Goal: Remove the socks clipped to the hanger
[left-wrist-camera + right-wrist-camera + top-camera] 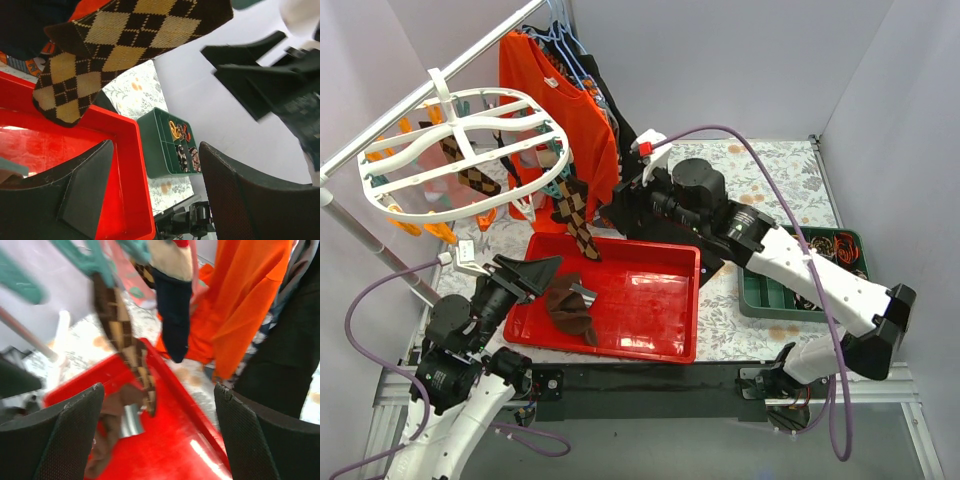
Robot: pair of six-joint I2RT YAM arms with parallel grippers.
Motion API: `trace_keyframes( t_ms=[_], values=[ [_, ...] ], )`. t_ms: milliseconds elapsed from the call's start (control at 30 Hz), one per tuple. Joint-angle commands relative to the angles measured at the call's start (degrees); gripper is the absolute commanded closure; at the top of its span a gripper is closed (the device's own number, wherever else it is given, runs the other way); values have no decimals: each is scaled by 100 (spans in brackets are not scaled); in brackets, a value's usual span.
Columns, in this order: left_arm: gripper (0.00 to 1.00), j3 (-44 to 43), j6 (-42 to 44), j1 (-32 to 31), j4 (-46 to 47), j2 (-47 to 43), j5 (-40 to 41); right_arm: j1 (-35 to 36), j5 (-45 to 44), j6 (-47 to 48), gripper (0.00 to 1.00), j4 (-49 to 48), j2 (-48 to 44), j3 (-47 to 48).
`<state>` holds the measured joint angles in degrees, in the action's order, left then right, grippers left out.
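Observation:
The white oval hanger (415, 150) hangs at the upper left with orange and teal clips. A brown argyle sock (576, 212) hangs from it over the red tray; it also shows in the left wrist view (120, 45) and the right wrist view (125, 345). Another argyle sock (470, 172) and a navy sock (172, 315) hang clipped too. A dark brown sock (570, 310) lies in the red tray (660, 335). My left gripper (535, 270) is open and empty at the tray's left edge. My right gripper (620, 205) is open and empty beside the hanging argyle sock.
An orange shirt (555, 110) and a black garment (615, 110) hang on wire hangers on the rail behind. A green compartment tray (800, 280) with small items stands at the right. The metal rail post (380, 245) slants down the left side.

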<state>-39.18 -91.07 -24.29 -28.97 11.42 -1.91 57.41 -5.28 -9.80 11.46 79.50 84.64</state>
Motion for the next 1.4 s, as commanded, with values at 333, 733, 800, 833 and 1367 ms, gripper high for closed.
trace_keyframes(
  t_ms=[333, 733, 800, 833, 1367],
  values=[
    [30, -152, -165, -5, -1189, -579, -212, -160, 1478, 1095, 8, -2622, 1084, -800],
    [32, 296, -913, -5, -1849, -1433, -257, 253, 730, 498, 81, -2913, 1718, -396],
    [30, 306, -843, -5, -1831, -1345, -292, 367, 695, 322, 91, -2895, 1683, -396],
    [29, 297, -799, -5, -1840, -1214, -266, 420, 660, 269, 98, -2895, 1639, -413],
    [21, 147, -219, -5, -1910, -720, -90, 360, -791, -21, 55, -2737, 505, -1669]
  ],
)
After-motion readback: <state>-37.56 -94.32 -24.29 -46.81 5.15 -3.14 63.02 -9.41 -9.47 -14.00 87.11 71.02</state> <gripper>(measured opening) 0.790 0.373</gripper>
